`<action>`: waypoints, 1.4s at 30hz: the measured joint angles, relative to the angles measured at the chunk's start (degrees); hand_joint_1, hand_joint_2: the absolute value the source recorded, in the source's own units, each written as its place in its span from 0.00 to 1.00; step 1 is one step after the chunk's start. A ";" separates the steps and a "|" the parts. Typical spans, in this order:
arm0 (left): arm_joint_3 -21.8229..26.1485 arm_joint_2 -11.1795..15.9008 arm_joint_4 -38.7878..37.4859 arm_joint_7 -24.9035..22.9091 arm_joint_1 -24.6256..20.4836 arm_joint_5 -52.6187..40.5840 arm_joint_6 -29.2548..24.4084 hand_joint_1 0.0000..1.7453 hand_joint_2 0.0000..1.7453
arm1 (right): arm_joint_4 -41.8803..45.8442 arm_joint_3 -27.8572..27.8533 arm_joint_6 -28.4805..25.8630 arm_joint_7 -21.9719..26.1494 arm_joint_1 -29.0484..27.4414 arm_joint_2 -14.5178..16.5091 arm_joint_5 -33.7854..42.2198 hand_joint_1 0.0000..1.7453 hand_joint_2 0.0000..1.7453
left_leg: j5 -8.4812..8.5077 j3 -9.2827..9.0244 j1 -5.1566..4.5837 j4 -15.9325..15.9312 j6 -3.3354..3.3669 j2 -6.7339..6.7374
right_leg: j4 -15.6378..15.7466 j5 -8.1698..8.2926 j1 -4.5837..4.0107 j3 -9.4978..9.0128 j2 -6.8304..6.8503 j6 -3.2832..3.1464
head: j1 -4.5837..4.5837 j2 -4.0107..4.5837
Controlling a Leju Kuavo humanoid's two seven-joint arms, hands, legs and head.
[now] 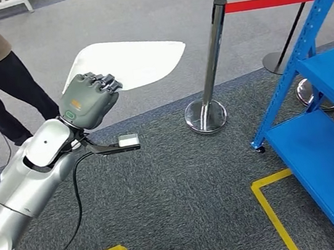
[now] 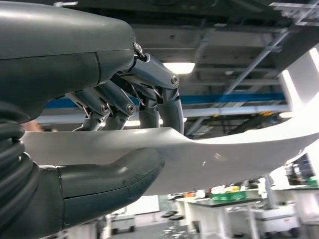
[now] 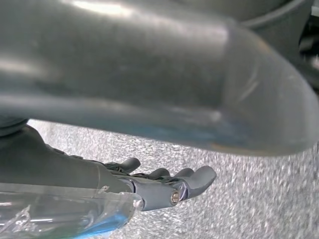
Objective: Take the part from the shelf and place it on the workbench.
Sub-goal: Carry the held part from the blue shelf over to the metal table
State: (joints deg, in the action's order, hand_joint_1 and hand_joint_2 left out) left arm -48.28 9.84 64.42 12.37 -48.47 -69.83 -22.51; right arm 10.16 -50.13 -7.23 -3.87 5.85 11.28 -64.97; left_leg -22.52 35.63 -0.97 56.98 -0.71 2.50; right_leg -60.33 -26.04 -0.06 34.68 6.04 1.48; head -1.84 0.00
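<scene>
Nearest, in right wrist view: right hand [image 3: 165, 186] hangs over speckled grey floor, fingers [image 3: 195, 178] stretched out nearly straight and slightly apart, nothing between them.

Further out, in head view: left hand [image 1: 87, 99] raised on its silver arm, gripping the part [image 1: 137, 61], a thin white curved panel. Left wrist view confirms: fingers [image 2: 158, 94] folded over upper face, thumb [image 2: 112, 174] pressed on lower face, panel edge pinched between. Grip sits at one end of the part; long axis runs away from the hand to the right and forward, so most of the panel is cantilevered past the fingers. Left hand thus the only one near it; right hand well apart, low.

Beyond: chrome stanchion [image 1: 210, 63] w/ red belt [image 1: 275, 1], then blue shelf [image 1: 333, 83] on right side. Person in dark trousers [image 1: 5, 91] stands far left. Yellow floor tape [image 1: 271, 210] near the shelf.

Judgement: pick done, carry phase; tabletop not visible, so a turn toward it probably needed, w/ care for the free end swinging near stanchion.
</scene>
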 joint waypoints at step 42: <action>-0.88 0.16 0.08 -0.20 -0.44 -0.91 0.89 1.00 1.00 | 0.03 0.41 0.22 0.03 0.03 -0.02 -1.27 0.00 0.00 | 0.26 0.42 1.13 0.57 0.26 -8.40 | -1.60 1.45 1.24 2.19 -9.41 1.42 | 0.90 0.00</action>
State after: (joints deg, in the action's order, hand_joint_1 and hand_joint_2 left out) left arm -49.16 10.00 64.50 12.17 -48.91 -70.73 -21.63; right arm 10.19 -49.72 -7.01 -3.85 5.88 11.26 -66.24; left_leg -22.26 36.05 0.15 57.55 -0.46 -5.91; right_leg -61.93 -24.59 1.18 36.86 -3.37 2.90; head -0.93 0.00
